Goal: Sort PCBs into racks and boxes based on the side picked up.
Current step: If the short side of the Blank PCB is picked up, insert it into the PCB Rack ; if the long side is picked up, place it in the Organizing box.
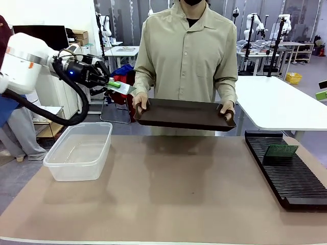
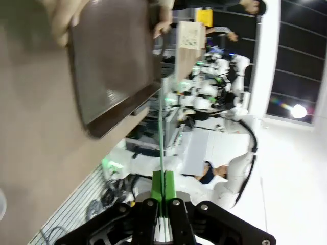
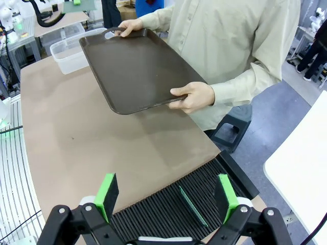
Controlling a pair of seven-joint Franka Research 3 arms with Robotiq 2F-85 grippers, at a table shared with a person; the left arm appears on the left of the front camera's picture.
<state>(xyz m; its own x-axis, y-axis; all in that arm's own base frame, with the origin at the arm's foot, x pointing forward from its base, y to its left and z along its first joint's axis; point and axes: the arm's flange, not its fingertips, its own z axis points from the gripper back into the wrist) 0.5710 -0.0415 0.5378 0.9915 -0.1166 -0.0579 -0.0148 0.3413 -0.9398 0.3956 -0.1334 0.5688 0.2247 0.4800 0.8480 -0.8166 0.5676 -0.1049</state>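
My left gripper (image 1: 109, 83) hangs high at the left, above the clear tub (image 1: 80, 150), shut on a PCB (image 1: 121, 88) that sticks out toward the person. The left wrist view shows that board (image 2: 162, 127) edge-on as a thin line between the closed green pads (image 2: 158, 186). A second green PCB (image 1: 281, 150) stands upright in a slot of the black rack (image 1: 291, 176) at the right. My right gripper (image 3: 167, 199) hovers open above the rack (image 3: 158, 209), empty, with the standing PCB (image 3: 193, 205) below, between its pads.
A person at the far side holds a dark brown tray (image 1: 184, 113) with both hands, tilted over the table's far edge; it looks bare (image 3: 138, 66). A white table (image 1: 281, 104) stands behind at the right. The brown tabletop (image 1: 173, 194) lies open between tub and rack.
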